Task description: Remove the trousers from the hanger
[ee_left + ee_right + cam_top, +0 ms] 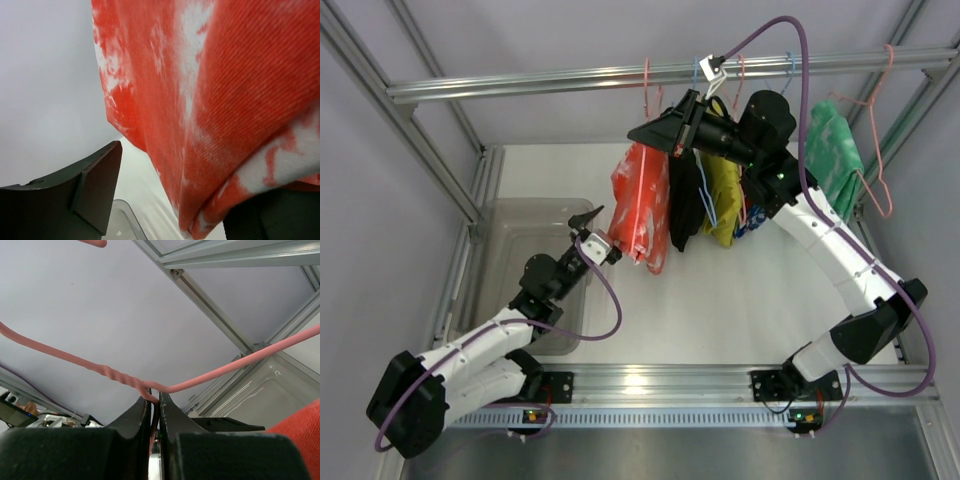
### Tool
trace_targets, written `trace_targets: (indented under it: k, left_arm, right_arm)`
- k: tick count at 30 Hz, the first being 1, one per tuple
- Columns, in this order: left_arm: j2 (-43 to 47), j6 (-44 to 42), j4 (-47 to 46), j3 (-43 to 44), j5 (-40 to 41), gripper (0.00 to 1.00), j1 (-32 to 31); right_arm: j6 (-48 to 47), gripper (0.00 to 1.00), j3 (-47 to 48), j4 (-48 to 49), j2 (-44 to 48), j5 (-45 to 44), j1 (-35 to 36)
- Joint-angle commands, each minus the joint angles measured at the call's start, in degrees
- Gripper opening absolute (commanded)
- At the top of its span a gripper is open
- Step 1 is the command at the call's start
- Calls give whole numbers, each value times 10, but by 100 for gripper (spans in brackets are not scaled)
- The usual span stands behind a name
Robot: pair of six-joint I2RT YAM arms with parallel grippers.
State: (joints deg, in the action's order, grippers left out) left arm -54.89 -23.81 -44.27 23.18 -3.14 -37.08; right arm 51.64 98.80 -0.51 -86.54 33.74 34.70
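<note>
The red-orange trousers [642, 205] with white blotches hang folded over the pale pink hanger [648, 88], which hooks on the rail. My right gripper [658, 130] is at the hanger's neck, shut on the pink wire [107, 371] just below its twist; its jaws [155, 402] pinch the wire. A corner of the trousers [300, 425] shows below. My left gripper [603, 232] is open at the trousers' lower left edge. In the left wrist view the trousers' bottom fold [215, 125] hangs between the spread fingers [95, 187], closer to the right one.
A metal rail [570, 78] spans the back, with light blue hangers and a second pink hanger [880, 130] on it. A black garment [685, 200], a yellow one [723, 195] and a green-and-white one [832, 150] hang right of the trousers. A clear plastic bin [515, 250] stands at the left.
</note>
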Motion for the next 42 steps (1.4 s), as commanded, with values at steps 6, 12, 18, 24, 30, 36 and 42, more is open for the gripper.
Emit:
trace_targets:
  k: [6, 12, 18, 24, 30, 36, 42]
  left_arm:
    - [10, 24, -75, 47, -17, 42, -3]
    - [62, 41, 35, 105, -13, 0, -2]
    - [114, 101, 184, 200, -14, 0, -2]
    - [117, 165, 269, 300, -3, 0, -2]
    - [101, 198, 299, 355, 16, 0, -2]
    - [86, 208, 299, 397, 23, 0, -2]
    - [60, 184, 292, 459, 20, 0, -2]
  right_arm:
    - [9, 0, 8, 73, 18, 6, -4]
    - [-3, 0, -19, 71, 26, 12, -5]
    - [-24, 0, -77, 66, 42, 19, -5]
    - [-34, 0, -176, 100, 60, 42, 0]
    - [-29, 0, -233, 161, 62, 77, 19]
    - [-31, 0, -258, 185, 58, 92, 34]
    - [-46, 0, -275, 184, 59, 104, 44]
